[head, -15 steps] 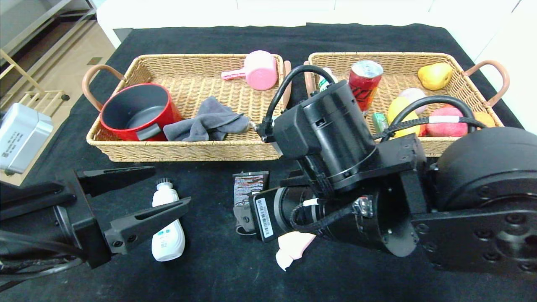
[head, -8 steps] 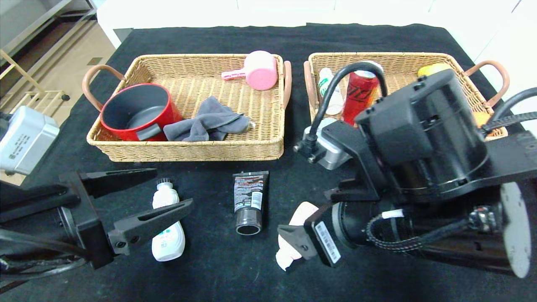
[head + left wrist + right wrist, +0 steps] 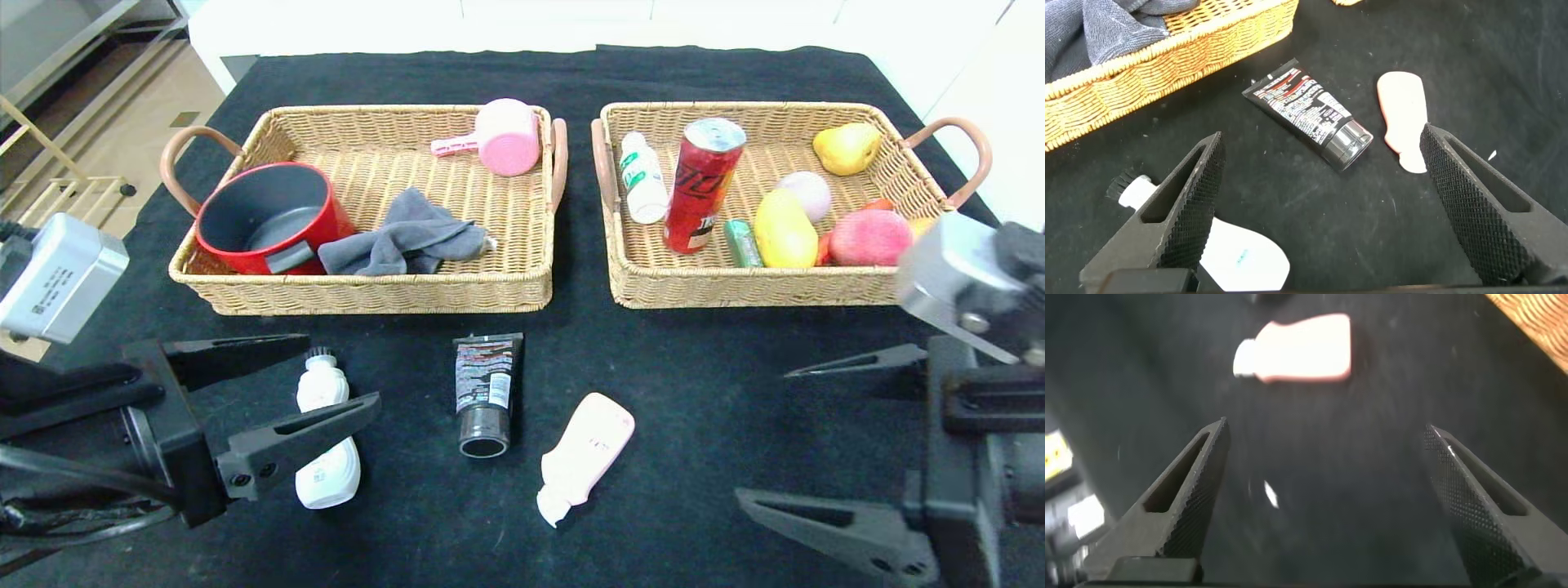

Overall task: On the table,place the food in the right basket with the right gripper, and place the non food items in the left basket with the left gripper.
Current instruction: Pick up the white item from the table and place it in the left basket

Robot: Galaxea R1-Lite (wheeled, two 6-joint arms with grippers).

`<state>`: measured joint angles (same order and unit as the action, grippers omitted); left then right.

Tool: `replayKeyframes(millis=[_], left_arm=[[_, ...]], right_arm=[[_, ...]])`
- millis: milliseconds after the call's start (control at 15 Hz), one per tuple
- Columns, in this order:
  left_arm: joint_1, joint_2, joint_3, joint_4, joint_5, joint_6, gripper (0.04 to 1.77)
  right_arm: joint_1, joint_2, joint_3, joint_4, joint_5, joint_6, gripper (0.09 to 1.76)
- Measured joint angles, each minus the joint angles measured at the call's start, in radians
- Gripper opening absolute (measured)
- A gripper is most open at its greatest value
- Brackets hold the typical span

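Three non-food items lie on the black table (image 3: 694, 367) in front of the baskets: a white curvy bottle (image 3: 322, 384) with a dark bristle tip, a dark printed tube (image 3: 486, 380) and a pale pink tube (image 3: 588, 453). My left gripper (image 3: 341, 369) is open and empty, low over the white bottle. The left wrist view shows the gripper (image 3: 1321, 137), white bottle (image 3: 1245, 257), dark tube (image 3: 1306, 110) and pink tube (image 3: 1402, 110). My right gripper (image 3: 763, 434) is open and empty at the front right. The right wrist view shows the gripper (image 3: 1324, 428) and the pink tube (image 3: 1302, 358). The small white bottle (image 3: 641, 177), red can (image 3: 700, 186) and peach (image 3: 869, 237) sit in the right basket (image 3: 735, 290).
The left basket (image 3: 367, 298) holds a red pot (image 3: 265, 216), a grey cloth (image 3: 404, 237) and a pink scoop (image 3: 502, 139). The right basket also holds a pear (image 3: 845, 147), a yellow fruit (image 3: 784, 229) and a small green item (image 3: 740, 241).
My right arm has drawn back from the right basket to the front right, uncovering the basket and the pink tube. The left gripper has barely moved.
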<state>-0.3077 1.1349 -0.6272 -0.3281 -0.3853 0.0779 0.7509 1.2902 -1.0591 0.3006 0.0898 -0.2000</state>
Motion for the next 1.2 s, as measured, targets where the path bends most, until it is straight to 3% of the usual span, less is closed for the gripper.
replayKeyframes(millis=[333, 533, 867, 1200], left_arm=[[-0.002, -0.002, 0.001, 0.004, 0.013, -0.001, 1.72], [-0.011, -0.011, 0.010, 0.004, 0.055, 0.002, 1.72], [-0.010, -0.032, 0.007, 0.006, 0.061, 0.040, 1.72], [-0.013, -0.048, 0.004, 0.006, 0.096, 0.068, 1.72]], right_arm=[[-0.098, -0.186, 0.199, -0.049, 0.170, -0.045, 1.70], [-0.198, -0.240, 0.301, -0.154, 0.293, -0.079, 1.70], [-0.390, -0.274, 0.462, -0.344, 0.484, -0.125, 1.70], [-0.461, -0.348, 0.551, -0.411, 0.505, -0.138, 1.70]])
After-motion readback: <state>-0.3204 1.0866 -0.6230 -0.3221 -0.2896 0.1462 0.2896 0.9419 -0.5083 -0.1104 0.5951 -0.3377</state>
